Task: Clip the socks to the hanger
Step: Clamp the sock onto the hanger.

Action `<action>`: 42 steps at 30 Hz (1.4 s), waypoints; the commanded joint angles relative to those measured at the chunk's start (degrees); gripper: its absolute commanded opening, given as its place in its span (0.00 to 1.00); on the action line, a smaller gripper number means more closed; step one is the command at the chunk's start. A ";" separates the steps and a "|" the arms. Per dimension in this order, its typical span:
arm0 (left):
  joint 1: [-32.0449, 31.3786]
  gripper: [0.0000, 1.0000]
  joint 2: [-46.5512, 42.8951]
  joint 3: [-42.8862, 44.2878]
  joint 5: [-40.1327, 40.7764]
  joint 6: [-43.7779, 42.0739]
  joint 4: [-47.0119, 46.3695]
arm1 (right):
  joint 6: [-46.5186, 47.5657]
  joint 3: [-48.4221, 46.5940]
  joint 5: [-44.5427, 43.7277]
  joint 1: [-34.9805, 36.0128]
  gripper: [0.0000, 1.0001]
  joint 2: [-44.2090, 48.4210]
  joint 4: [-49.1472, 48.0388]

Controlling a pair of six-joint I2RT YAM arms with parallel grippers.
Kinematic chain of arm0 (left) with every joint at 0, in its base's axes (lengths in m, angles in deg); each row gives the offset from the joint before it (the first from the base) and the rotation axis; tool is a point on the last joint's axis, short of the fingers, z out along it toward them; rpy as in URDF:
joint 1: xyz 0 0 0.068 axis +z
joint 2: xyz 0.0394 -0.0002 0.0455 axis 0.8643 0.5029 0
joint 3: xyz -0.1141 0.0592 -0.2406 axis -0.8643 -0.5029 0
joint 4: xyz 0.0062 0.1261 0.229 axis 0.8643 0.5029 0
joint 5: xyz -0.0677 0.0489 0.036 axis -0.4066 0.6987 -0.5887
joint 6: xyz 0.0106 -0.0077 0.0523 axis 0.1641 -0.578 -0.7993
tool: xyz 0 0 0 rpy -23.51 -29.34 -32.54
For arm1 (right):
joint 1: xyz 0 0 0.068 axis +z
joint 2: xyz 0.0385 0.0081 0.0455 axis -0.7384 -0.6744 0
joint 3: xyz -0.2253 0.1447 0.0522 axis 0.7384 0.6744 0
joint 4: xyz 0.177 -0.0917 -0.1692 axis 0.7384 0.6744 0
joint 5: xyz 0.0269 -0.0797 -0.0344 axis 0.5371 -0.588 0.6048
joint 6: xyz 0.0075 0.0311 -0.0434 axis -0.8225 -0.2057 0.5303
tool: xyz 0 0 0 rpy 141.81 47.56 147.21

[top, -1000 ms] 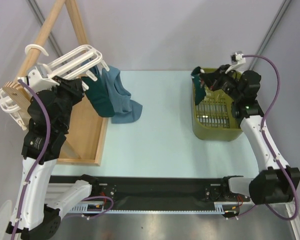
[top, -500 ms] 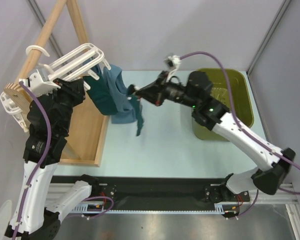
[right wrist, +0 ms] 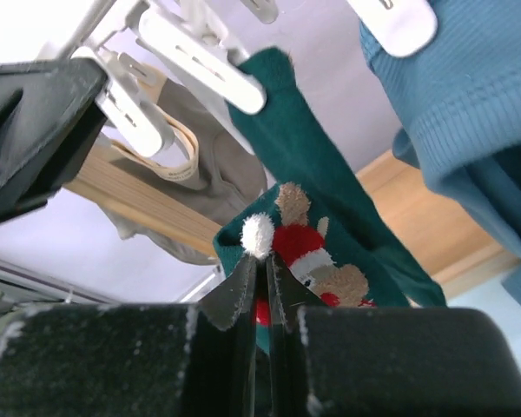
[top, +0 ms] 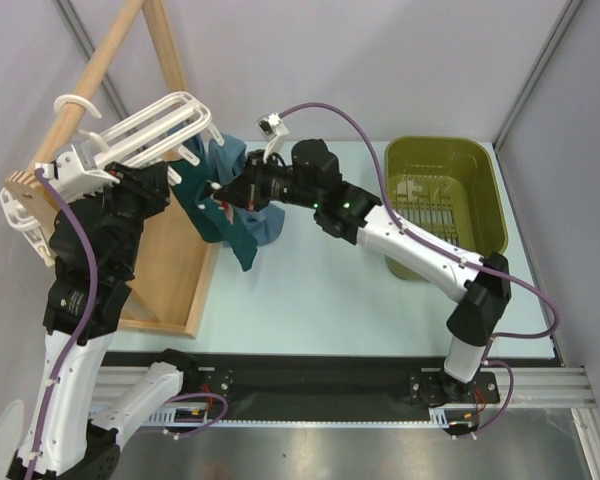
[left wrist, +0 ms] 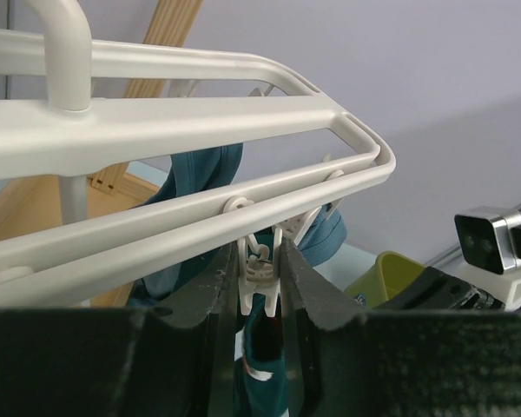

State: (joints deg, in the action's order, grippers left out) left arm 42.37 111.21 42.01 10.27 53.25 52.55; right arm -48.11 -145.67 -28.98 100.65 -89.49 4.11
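Top external view: my left gripper (top: 173,172) is raised at the underside of the white hanger (top: 155,125), whose hook sits over the wooden rack (top: 180,270) behind it. My right gripper (top: 224,195) reaches across the table (top: 330,290) and ends just beside my left one, under the hanger's far end. The motif sock (top: 240,245) dangles below it. A dark teal sock (top: 202,205) and a steel-blue sock (top: 263,218) hang from the hanger on either side of my right fingertips. The olive bin (top: 485,190) lies well to the right of my right wrist.

Left wrist view: my left gripper (left wrist: 259,252) has its fingers drawn in against both sides of one white clip (left wrist: 260,268) that dangles from the hanger (left wrist: 200,113) directly above. The motif sock (left wrist: 265,365) sits below that clip, beyond my fingers. The dark teal sock (left wrist: 195,174) hangs beyond them.

Right wrist view: my right gripper (right wrist: 262,261) has its fingers pressed almost together, pinching the top edge of the motif sock (right wrist: 330,269) beside its red-and-white figure. The dark teal sock (right wrist: 304,148) hangs from a clip above my fingertips. The steel-blue sock (right wrist: 451,104) hangs to their right.
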 commanded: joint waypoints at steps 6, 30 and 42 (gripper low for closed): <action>0.29 0.00 -2.69 -0.79 1.91 6.08 2.44 | -2.58 -7.97 0.15 2.58 0.00 -2.66 -2.16; 0.29 0.00 -2.25 -1.67 2.18 5.81 2.09 | -2.14 -13.16 0.51 3.02 0.00 -4.94 -1.28; 0.20 0.00 -2.34 -1.40 2.09 5.64 1.92 | -2.84 -16.32 1.56 3.10 0.00 -7.14 -1.45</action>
State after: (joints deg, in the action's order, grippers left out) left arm 42.37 111.03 41.57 10.29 52.31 52.35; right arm -50.08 -158.85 -28.28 103.73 -95.69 4.53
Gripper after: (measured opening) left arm 0.260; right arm 0.085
